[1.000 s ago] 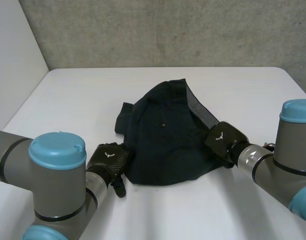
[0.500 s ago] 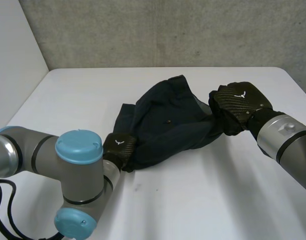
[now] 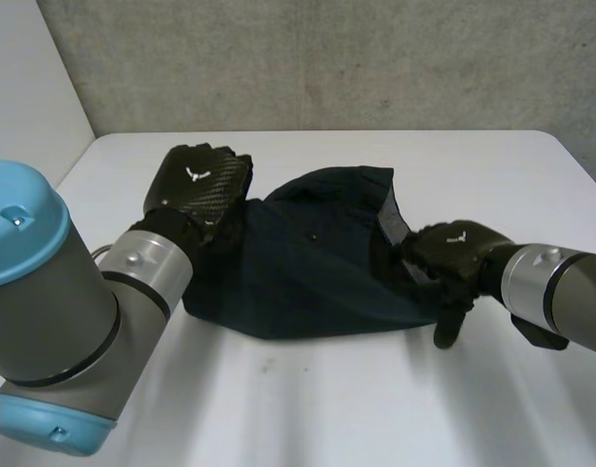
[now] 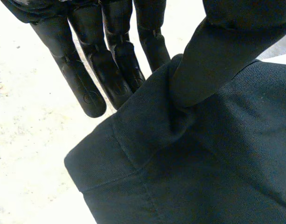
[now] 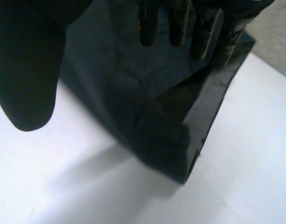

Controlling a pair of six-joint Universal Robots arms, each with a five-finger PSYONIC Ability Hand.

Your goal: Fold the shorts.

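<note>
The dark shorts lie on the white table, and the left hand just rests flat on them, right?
No: the left wrist view shows the left hand pinching a fold of the dark shorts between thumb and fingers. They do lie on the white table.

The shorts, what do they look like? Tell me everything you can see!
The shorts are dark navy, made of soft woven-looking cloth with stitched seams and a lighter grey band at the waist opening. They lie spread sideways on the white table, rumpled and not yet neatly folded. The left hand pinches a corner at one end between its thumb and fingers. The right hand is at the opposite end, beside the waistband.
</note>
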